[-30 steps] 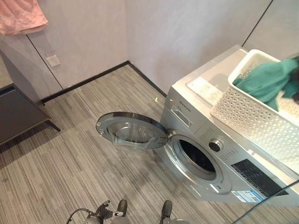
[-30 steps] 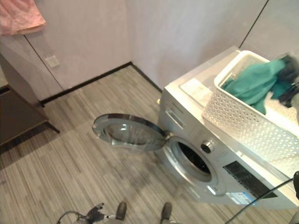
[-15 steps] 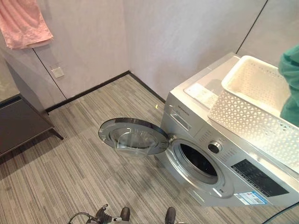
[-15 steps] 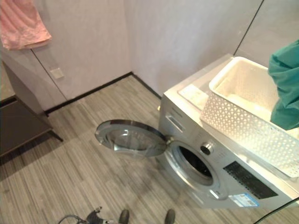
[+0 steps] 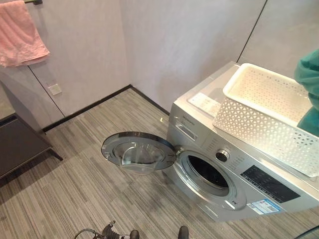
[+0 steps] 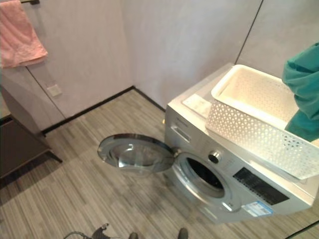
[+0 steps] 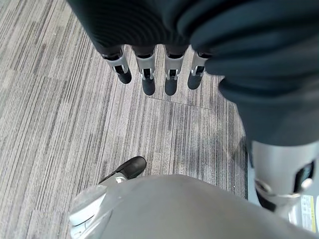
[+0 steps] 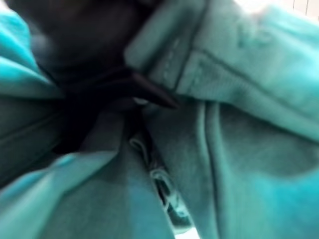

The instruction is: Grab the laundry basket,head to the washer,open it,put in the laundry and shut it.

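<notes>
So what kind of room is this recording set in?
Most likely a home laundry or utility corner. A front-loading washing machine stands against the wall with its door swung open, a white laundry basket sits on top, and a pink towel hangs on a wall rail.

The teal garment (image 6: 303,92) is cut off by the edge of both eye views, but my right hand is holding it up. In the right wrist view the teal cloth lies pressed all round the right hand (image 8: 75,64), burying its fingers; whether they are curled cannot be told.
</notes>
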